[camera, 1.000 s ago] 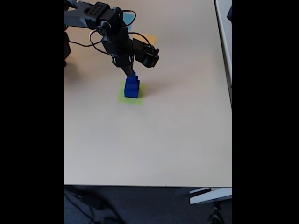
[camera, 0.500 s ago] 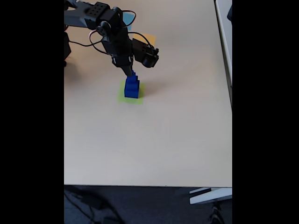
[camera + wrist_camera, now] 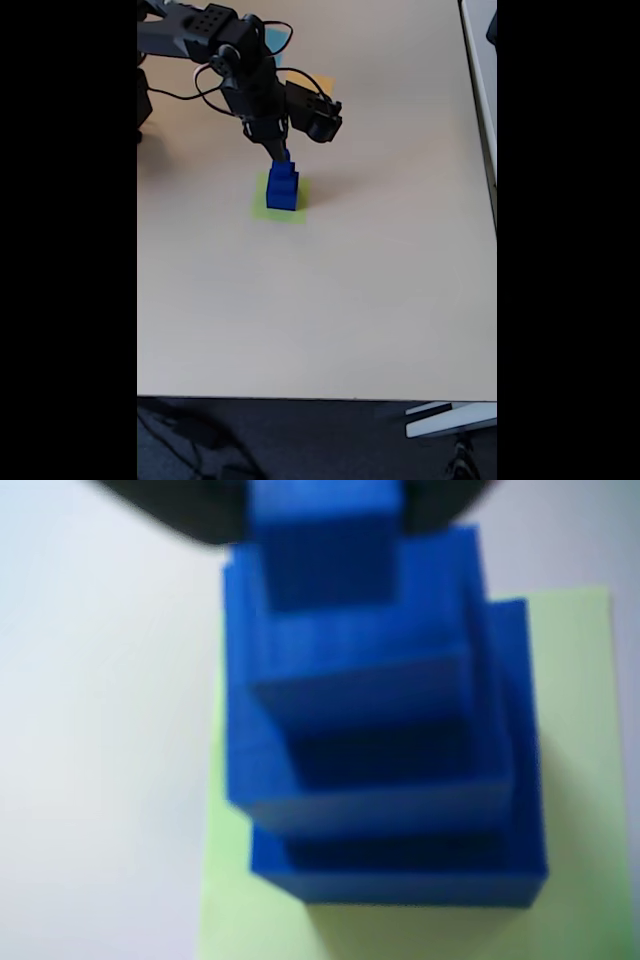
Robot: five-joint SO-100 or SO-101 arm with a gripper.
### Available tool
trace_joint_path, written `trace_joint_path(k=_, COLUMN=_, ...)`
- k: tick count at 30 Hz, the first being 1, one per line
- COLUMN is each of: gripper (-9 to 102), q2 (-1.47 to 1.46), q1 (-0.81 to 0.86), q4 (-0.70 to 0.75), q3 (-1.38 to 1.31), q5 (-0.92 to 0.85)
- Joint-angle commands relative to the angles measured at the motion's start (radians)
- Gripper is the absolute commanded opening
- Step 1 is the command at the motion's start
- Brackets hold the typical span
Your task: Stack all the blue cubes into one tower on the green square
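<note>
Black claw (image 3: 282, 153) at small dark blue cube (image 3: 322, 542), grip unclear | four-cube tower (image 3: 282, 188) on lime-green paper square (image 3: 575, 690), near counter's middle | judgement: release gently, lift straight up.

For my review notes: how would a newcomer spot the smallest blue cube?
Find the lime-green square on the beige table, under the black arm. A stepped blue tower stands on it; the smallest cube is its top tier, right at the fingers, narrower than all three below.
</note>
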Motion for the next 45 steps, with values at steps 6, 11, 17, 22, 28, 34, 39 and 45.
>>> trace_joint_path(k=6, gripper=0, q2=0.092, q1=-0.006, q4=-0.015, q3=0.014, q5=0.011)
trace_joint_path(k=11, gripper=2, q2=0.092, q1=-0.006, q4=-0.015, q3=0.015, q5=0.011)
trace_joint_path(k=17, gripper=5, q2=0.092, q1=-0.005, q4=-0.015, q3=0.017, q5=0.014)
trace_joint_path(k=22, gripper=6, q2=0.094, q1=-0.003, q4=-0.015, q3=0.02, q5=0.014)
trace_joint_path(k=28, gripper=7, q2=0.094, q1=-0.003, q4=-0.017, q3=0.021, q5=0.014)
trace_joint_path(k=34, gripper=13, q2=0.097, q1=-0.017, q4=-0.028, q3=0.008, q5=-0.002)
trace_joint_path(k=39, gripper=15, q2=0.1, q1=-0.055, q4=-0.043, q3=-0.051, q5=-0.009)
trace_joint_path(k=45, gripper=16, q2=0.091, q1=-0.121, q4=-0.052, q3=-0.21, q5=-0.014)
